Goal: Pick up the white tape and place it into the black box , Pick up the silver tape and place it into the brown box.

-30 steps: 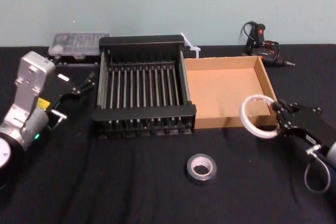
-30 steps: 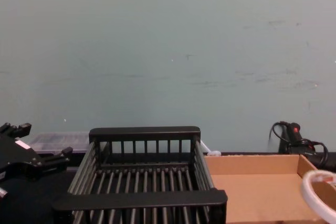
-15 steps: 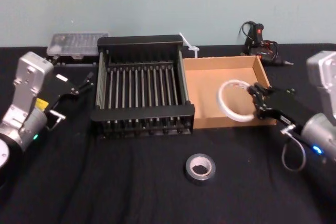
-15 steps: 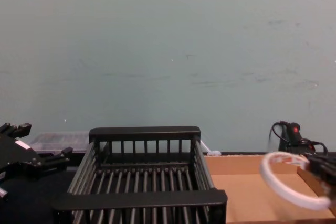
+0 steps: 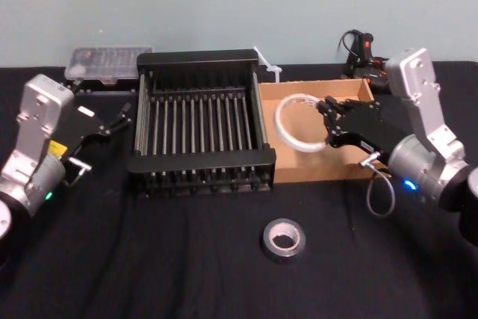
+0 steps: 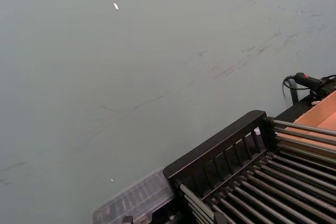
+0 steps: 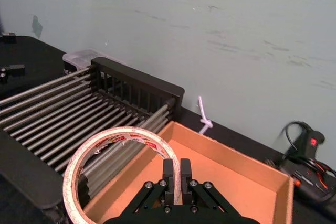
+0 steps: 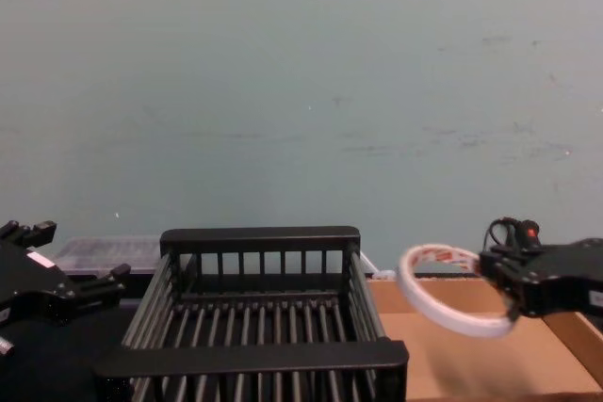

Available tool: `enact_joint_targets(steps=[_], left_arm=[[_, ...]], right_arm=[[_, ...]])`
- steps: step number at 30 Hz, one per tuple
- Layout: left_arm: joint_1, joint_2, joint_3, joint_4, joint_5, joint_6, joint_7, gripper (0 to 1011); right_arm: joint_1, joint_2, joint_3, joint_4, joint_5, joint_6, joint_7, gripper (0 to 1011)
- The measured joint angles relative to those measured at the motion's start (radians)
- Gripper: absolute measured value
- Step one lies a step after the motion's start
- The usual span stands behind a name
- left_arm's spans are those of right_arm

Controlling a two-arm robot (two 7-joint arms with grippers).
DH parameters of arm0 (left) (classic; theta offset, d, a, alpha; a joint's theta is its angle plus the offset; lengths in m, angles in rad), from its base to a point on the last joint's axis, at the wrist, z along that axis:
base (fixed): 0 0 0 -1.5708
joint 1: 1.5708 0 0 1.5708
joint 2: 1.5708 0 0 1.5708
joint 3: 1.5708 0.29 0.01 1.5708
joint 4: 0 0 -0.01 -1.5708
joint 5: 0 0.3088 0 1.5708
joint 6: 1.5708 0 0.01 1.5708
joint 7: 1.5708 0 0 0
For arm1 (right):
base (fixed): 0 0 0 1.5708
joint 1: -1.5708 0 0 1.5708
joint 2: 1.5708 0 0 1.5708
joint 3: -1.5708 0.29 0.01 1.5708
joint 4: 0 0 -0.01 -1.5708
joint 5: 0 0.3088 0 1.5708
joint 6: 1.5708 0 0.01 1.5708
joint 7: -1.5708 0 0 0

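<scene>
Right gripper [image 5: 329,122], fingers pinching the rim of the whitish translucent tape roll [image 5: 299,122], holds it lifted above the shallow tan cardboard box [image 5: 351,167], just right of the black slatted crate [image 5: 202,158]. Right wrist view reveals red print on the roll's inner ring [image 7: 113,137]. Head view alone shows the grey-silver tape roll [image 5: 284,239] on the black desk [image 5: 149,259], near the crate's front. Left gripper [image 5: 119,119], fingers spread, hangs left of the crate.

right tool [image 5: 326,121] carried white tape [image 5: 299,122] leftward, now over brown box [image 5: 299,160]
</scene>
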Motion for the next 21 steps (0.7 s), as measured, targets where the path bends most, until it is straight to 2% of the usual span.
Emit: enact_joint_targets(steps=[21], left_arm=[[0.000, 0.000, 0.000, 0.000, 0.000, 0.000, 0.000, 1001]], right_arm=[[0.145, -0.104, -0.076, 0.161, -0.068, -0.017, 0.003, 80]])
